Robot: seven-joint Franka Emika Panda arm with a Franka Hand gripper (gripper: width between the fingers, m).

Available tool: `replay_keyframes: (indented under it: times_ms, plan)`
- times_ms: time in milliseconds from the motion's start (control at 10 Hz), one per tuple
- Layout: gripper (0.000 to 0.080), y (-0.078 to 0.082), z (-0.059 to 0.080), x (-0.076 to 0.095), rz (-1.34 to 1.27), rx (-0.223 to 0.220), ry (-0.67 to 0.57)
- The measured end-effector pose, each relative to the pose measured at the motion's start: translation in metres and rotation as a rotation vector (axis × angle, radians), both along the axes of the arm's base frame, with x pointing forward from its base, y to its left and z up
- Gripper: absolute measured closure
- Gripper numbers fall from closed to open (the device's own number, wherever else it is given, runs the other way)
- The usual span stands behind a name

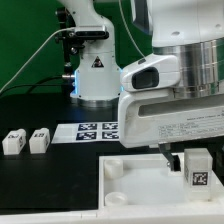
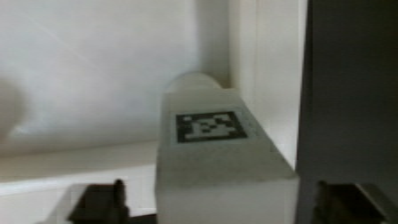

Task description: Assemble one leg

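Observation:
My gripper (image 1: 193,160) is closing around a leg (image 1: 197,170), a small white block with a black-and-white tag facing the camera. The leg is upright over the white square panel (image 1: 140,190), near the panel's near corner at the exterior view's right. In the wrist view the leg (image 2: 214,140) fills the space between my two dark fingers (image 2: 98,202), tag side up, against the panel's raised rim (image 2: 222,40). I cannot tell whether the leg's lower end touches the panel. Two more legs (image 1: 15,141) (image 1: 39,140) lie on the black table at the exterior view's left.
The marker board (image 1: 92,130) lies flat on the table behind the panel. The robot's white base (image 1: 95,75) stands behind it, with a cable running off to the exterior view's left. A corner socket (image 1: 113,168) shows on the panel.

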State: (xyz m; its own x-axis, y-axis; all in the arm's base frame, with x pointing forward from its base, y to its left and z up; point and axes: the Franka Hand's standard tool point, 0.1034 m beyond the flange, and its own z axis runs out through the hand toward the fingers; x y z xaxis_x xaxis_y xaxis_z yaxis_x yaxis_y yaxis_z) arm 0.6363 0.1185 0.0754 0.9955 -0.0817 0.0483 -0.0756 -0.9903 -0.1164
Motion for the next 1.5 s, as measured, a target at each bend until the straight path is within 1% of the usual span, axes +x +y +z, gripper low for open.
replay_keyframes:
  times_ms: [100, 300, 600, 700, 900, 1100, 1200, 1400, 1500]
  plan:
    - [0.05, 0.0002, 0.0, 0.0, -0.096, 0.008, 0.011]
    - [0.0499, -0.0035, -0.0007, 0.0, -0.273, 0.014, 0.031]
    - [0.0499, -0.0064, -0.0019, -0.0003, -0.714, 0.039, 0.083]
    - [0.0499, -0.0066, -0.0021, -0.0012, -0.903, 0.05, 0.112]
    - [0.05, -0.0064, -0.0026, -0.0027, -1.257, 0.091, 0.178]
    - [0.05, -0.0087, -0.003, -0.0041, -1.534, 0.173, 0.245]
    - [0.05, -0.0051, -0.0035, -0.0051, -1.621, 0.174, 0.263]
    - [0.0502, -0.0042, -0.0041, -0.0055, -1.583, 0.172, 0.258]
    - [0.0405, -0.0041, -0.0043, -0.0056, -1.556, 0.171, 0.254]
